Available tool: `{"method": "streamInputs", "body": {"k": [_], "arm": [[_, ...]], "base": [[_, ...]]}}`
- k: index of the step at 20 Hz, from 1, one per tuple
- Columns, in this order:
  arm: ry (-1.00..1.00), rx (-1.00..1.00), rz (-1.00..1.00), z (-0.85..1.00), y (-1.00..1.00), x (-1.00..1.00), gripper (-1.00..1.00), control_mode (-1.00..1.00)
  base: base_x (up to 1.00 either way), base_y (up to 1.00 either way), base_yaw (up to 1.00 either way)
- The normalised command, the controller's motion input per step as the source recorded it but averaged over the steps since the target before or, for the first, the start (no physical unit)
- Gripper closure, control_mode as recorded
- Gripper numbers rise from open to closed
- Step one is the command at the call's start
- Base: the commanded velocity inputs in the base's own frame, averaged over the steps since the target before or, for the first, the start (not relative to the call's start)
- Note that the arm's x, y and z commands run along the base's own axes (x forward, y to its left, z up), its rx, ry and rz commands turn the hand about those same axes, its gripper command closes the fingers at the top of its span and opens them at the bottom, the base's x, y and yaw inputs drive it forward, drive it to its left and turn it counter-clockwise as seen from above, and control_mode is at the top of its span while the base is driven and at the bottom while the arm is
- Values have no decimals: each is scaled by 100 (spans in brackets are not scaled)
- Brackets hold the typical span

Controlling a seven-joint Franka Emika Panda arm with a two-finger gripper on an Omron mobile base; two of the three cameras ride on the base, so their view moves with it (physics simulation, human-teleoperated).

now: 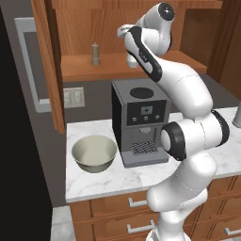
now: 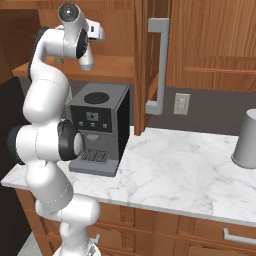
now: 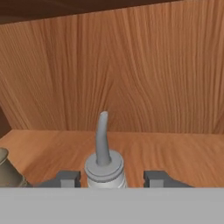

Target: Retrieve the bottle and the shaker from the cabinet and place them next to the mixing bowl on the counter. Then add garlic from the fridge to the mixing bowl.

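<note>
The white bottle (image 3: 104, 166) stands on the cabinet shelf (image 1: 94, 70) with its thin neck pointing up. My gripper (image 3: 111, 178) is open around it low down, one dark fingertip (image 3: 65, 178) on each side of its body. From the left base view the hand (image 1: 129, 52) reaches into the cabinet over the bottle (image 1: 132, 61). The brown shaker (image 1: 95, 54) stands on the same shelf, to the left of the bottle, and its edge shows in the hand view (image 3: 6, 173). The mixing bowl (image 1: 94, 153) sits on the marble counter (image 1: 117, 181). The garlic is out of view.
A grey coffee machine (image 1: 140, 120) stands on the counter right of the bowl, under the shelf. The open cabinet door (image 1: 49, 66) hangs at the left, with its pale handle (image 1: 24, 61) on it and the grey wall behind it. A grey container (image 2: 246, 140) stands far right.
</note>
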Motion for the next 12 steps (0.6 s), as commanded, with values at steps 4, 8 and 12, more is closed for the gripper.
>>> {"method": "streamInputs", "body": {"k": [4, 8, 12], "arm": [[0, 0, 0, -3, 0, 0, 100, -100], [0, 0, 0, 0, 0, -1, 100, -100], [0, 0, 7, 0, 0, -48, 100, -100]], "base": [[0, 0, 0], [0, 0, 0], [0, 0, 0]]}}
